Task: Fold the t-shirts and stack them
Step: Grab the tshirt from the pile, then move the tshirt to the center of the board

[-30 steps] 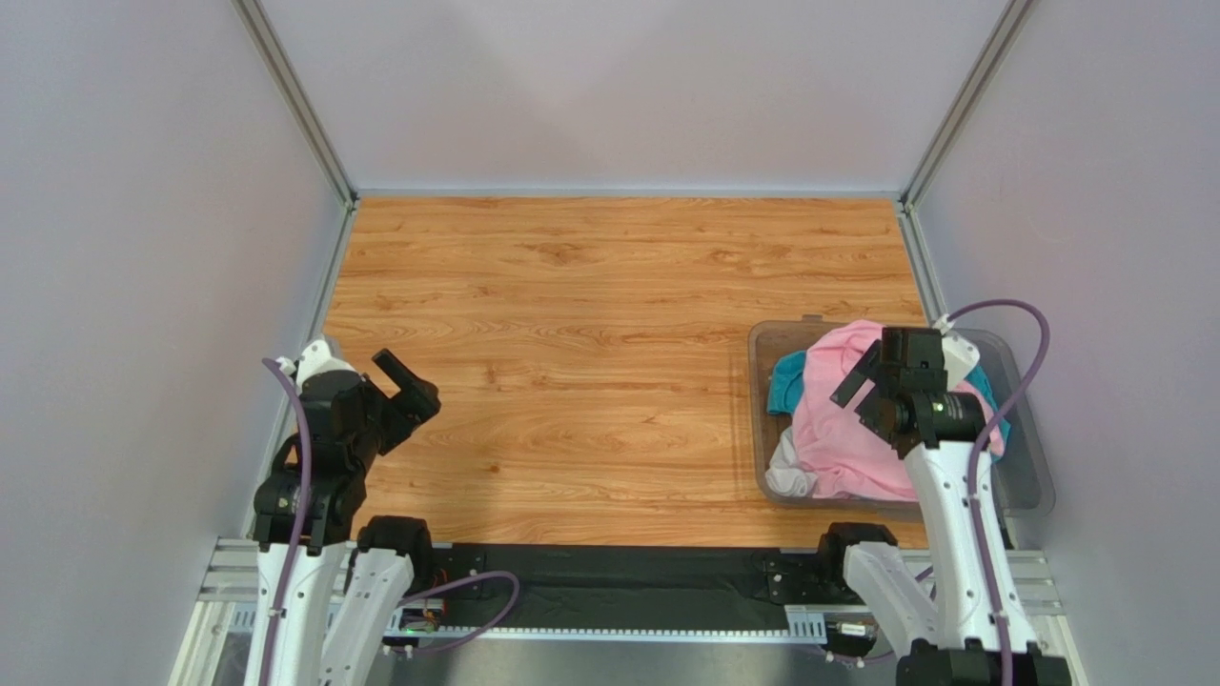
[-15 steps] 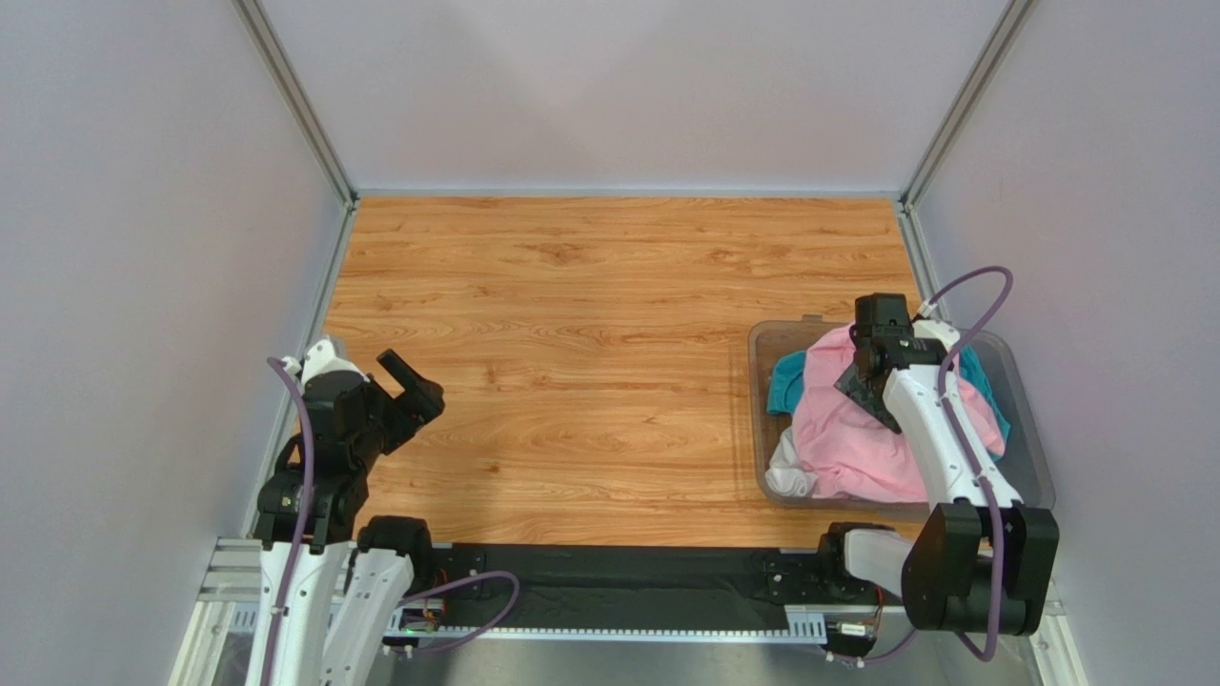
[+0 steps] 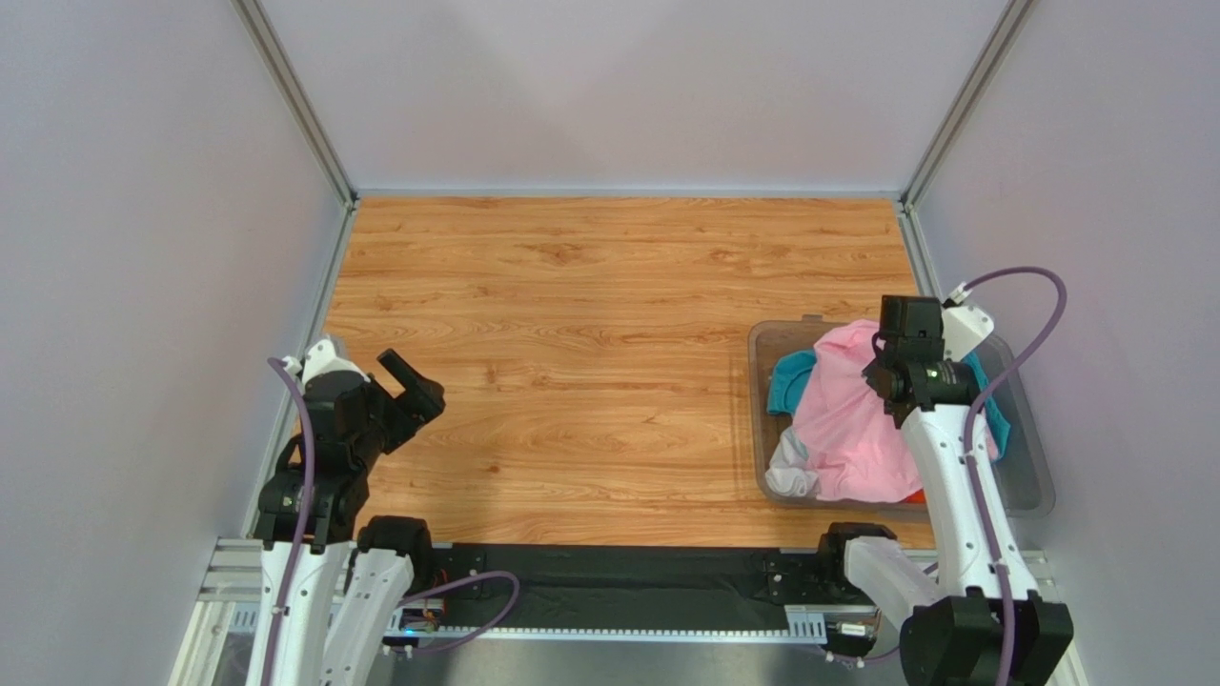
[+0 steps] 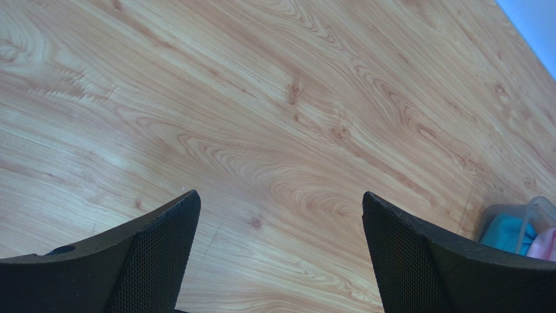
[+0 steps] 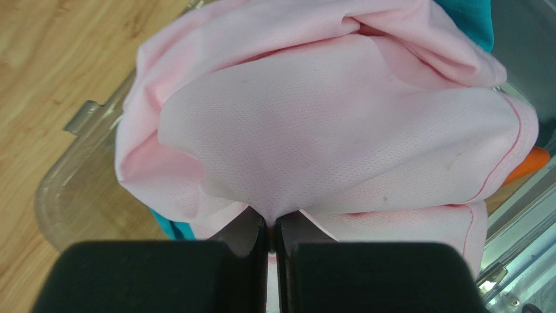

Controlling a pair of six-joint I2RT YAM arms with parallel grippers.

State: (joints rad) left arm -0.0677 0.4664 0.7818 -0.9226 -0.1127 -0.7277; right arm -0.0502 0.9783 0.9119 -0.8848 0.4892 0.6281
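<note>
The t-shirts lie heaped in a clear plastic bin at the right. The light pink t-shirt is on top, and a bunched fold of it is pinched in my right gripper, which is shut on it over the bin's far side. A teal shirt shows at the bin's far left, a white one at its near left, and a bit of orange under the pink. My left gripper hangs open over bare wood, far from the shirts.
The wooden tabletop is enclosed by grey walls on three sides. The bin's rim and a latch sit close around the pink cloth. In the left wrist view, the bin corner shows at the far right.
My right gripper went from open to shut, closing on the pink shirt's top fold, and the cloth is now drawn up a little. The left arm has not moved.
</note>
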